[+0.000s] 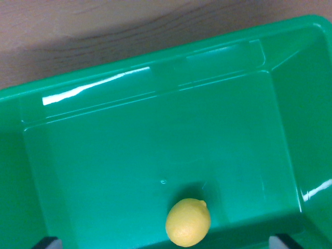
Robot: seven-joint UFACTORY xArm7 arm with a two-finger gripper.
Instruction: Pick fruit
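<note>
Here the wrist view looks straight down into a green plastic bin (155, 78) resting on a wooden surface (104, 26), which shows as a brown strip along the top of the view.

At the wrist view's left, the bin's left wall slopes down to the floor, and a bright reflection lies on the far rim near the upper left corner. At the bottom left edge of the view, one dark fingertip (47, 242) of the gripper (166, 244) is visible.

At centre, the bin floor is bare and glossy, with a small glint just above the fruit. A yellow lemon (188, 222) lies on the floor close to the near edge of the bin, slightly toward the wrist view's right of centre, with its pointed tip turned to the upper right. A dark shadow sits just behind it.

The lemon lies between the two fingertips in the left-to-right sense, nearer the right one, and touches neither; both are well apart from it.

At the wrist view's right, the second dark fingertip shows at the bottom edge. The two tips stand wide apart, so the gripper is released and grasps nothing. The bin's right wall rises beyond, carrying another reflection near its lower right corner.
</note>
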